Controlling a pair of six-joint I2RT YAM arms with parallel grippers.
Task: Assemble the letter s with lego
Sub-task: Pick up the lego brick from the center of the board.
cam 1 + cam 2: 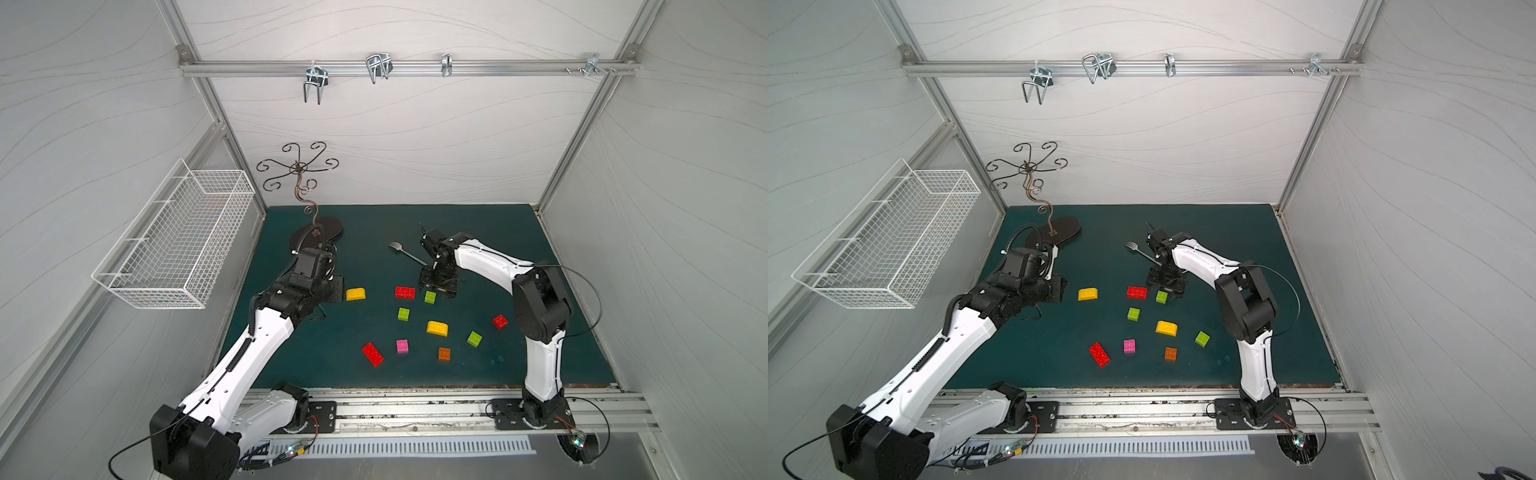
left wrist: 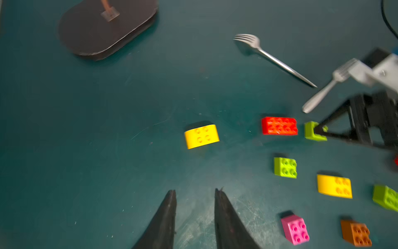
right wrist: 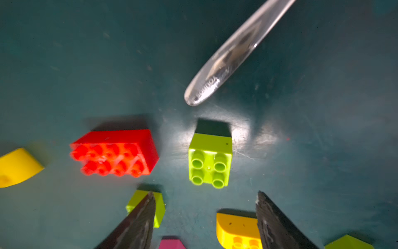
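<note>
- Top views: bricks lie scattered mid-surface (image 1: 540, 232). Left tool (image 1: 332, 291) sits beside the yellow brick (image 1: 355, 294), apart from it. Right tool (image 1: 438, 286) hangs over the green brick (image 1: 430, 297), next to the red brick (image 1: 405, 292).
- Left wrist: left tool (image 2: 195, 191) clenched on nothing, tips narrowly apart; yellow brick (image 2: 201, 136) ahead.
- Right wrist: right tool (image 3: 205, 197) released, empty; green brick (image 3: 210, 165) just beyond the tips, fork (image 3: 232, 54) further out.

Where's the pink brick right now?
In both top views the pink brick lies toward the mat's near edge, between the long red brick and the orange brick.
</note>
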